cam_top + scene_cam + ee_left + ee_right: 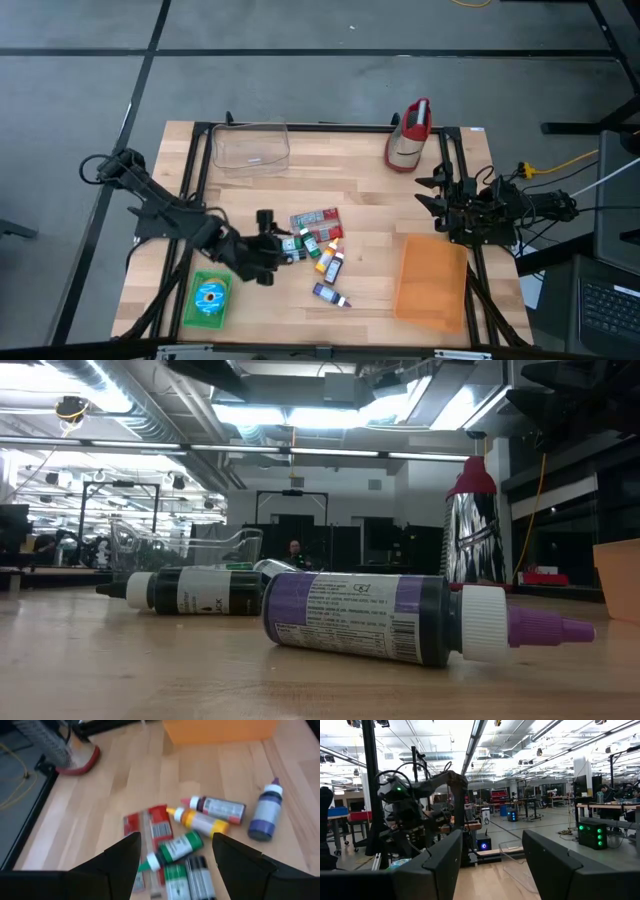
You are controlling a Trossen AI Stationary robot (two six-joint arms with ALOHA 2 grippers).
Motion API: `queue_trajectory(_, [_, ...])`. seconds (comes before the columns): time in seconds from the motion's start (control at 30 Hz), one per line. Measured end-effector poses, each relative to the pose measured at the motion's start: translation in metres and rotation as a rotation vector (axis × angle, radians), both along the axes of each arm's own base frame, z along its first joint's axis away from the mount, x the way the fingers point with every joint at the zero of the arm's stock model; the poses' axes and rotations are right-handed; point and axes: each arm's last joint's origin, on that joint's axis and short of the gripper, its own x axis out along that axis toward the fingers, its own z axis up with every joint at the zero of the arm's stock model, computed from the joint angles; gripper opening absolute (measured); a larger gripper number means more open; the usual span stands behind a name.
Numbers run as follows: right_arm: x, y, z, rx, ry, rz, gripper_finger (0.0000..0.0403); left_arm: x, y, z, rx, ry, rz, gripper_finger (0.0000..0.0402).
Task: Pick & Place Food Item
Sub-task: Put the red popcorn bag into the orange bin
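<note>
Wooden table — small food-colouring bottles lie clustered at its middle beside a red packet. Left claw hovers just beside them, fingers wide, holding nothing. Right claw waits at the table's right edge — also wide.

Purple bottle lying on wooden table, black bottle behind — both sideways
</note>
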Motion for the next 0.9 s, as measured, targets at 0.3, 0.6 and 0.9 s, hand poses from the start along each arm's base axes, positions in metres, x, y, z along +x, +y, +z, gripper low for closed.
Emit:
queue_trajectory(0.3, [0.004,-0.002,-0.003,0.090,0.028,-0.048,0.0210,0.015,0.021,-0.032,-0.032,-0.142,-0.025,0.0242])
queue_trajectory(0.6, [0.014,-0.001,-0.007,0.193,0.074,-0.080,0.0210,0.017,0.049,-0.056,-0.084,-0.209,0.018,0.0242])
queue_trajectory(0.9, [0.041,-0.001,0.006,0.292,0.202,-0.196,0.0210,0.021,0.063,-0.057,-0.123,-0.333,0.054,0.0242])
